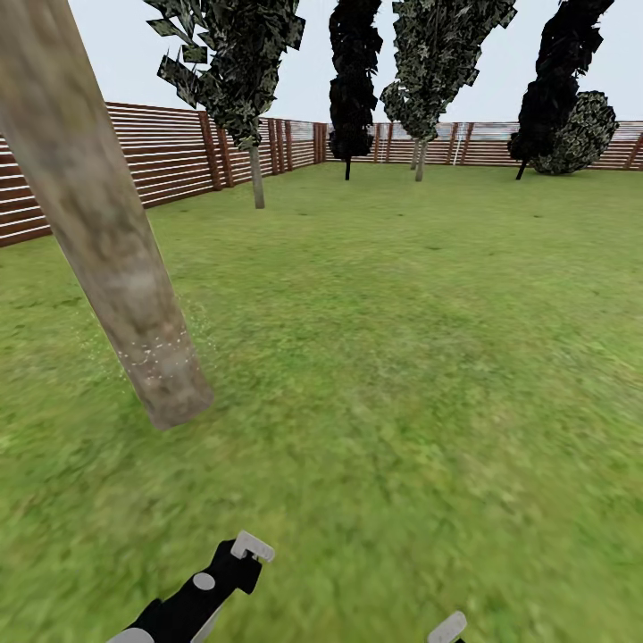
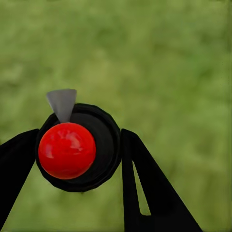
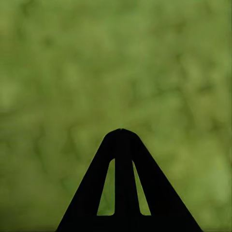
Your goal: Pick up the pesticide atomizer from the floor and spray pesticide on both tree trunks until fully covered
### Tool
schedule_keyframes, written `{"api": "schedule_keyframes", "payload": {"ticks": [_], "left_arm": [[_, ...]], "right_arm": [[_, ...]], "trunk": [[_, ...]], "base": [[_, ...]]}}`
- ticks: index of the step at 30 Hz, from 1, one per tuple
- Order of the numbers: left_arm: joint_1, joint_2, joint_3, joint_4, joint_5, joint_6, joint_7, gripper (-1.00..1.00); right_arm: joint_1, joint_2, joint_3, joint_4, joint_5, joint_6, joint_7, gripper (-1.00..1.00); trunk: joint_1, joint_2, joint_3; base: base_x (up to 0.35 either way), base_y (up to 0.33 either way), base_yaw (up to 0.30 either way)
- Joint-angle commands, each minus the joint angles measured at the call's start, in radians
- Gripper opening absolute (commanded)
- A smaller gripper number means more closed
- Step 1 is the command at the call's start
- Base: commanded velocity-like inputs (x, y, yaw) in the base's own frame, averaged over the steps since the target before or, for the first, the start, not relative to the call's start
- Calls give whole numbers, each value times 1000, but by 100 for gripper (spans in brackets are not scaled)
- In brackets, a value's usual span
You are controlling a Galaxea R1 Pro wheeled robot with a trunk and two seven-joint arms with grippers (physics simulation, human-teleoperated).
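Fingers (image 2: 14,164) of the left gripper (image 2: 79,157) pinch the pesticide atomizer (image 2: 67,151) upright between them, the blotched tree trunk (image 1: 107,241) standing ahead and leftward, nearer this arm, while the right gripper (image 3: 121,133) rides pressed together.

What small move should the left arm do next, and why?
Probably raise the left gripper and aim the pesticide atomizer, clamped in its jaws, higher up the tree trunk: the speckles form only a low band near the base.
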Motion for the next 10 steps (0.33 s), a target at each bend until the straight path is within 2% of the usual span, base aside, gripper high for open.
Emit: {"api": "schedule_keyframes", "payload": {"ticks": [1, 10], "left_arm": [[-1, -1, -2, 1, 3, -3, -2, -100], [-1, -2, -2, -4, 4, -4, -4, -100]], "right_arm": [[0, 0, -8, 1, 10, -4, -2, -100], [0, 0, -8, 1, 10, -3, -2, -100]], "trunk": [[0, 0, -1], [0, 0, -1]], "base": [[0, 0, 0], [0, 0, 0]]}}
